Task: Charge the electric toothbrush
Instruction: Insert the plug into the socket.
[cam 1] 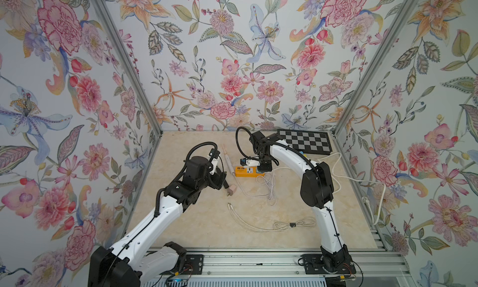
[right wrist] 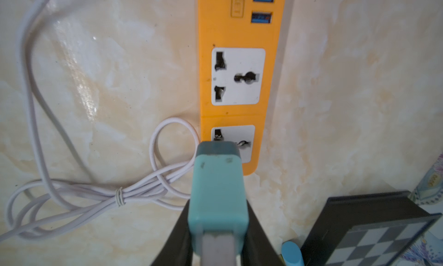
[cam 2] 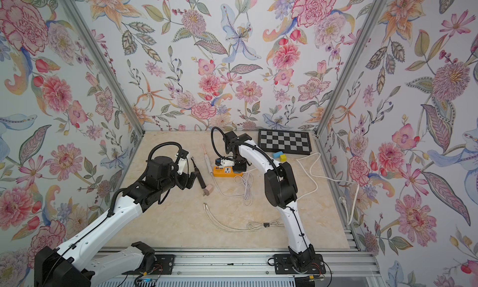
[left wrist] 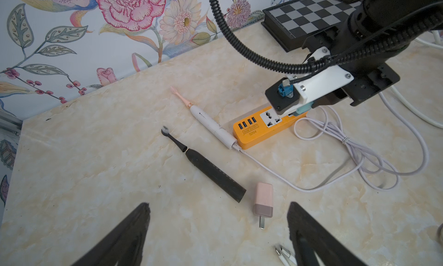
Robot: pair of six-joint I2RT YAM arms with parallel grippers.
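My right gripper (right wrist: 218,212) clamps the smooth teal adapter (right wrist: 217,180), a rounded block whose darker end meets the end socket of the glossy orange power strip (right wrist: 239,32); I cannot tell whether its prongs are in. My left gripper (left wrist: 218,206) hangs spread wide and empty above the marbled table (left wrist: 96,168). The slim white toothbrush (left wrist: 211,123) lies flat just beside the strip's USB end, with a thin white cable (left wrist: 271,171) in its base. A matte black toothbrush (left wrist: 211,171) and a pink adapter (left wrist: 263,200) lie nearby.
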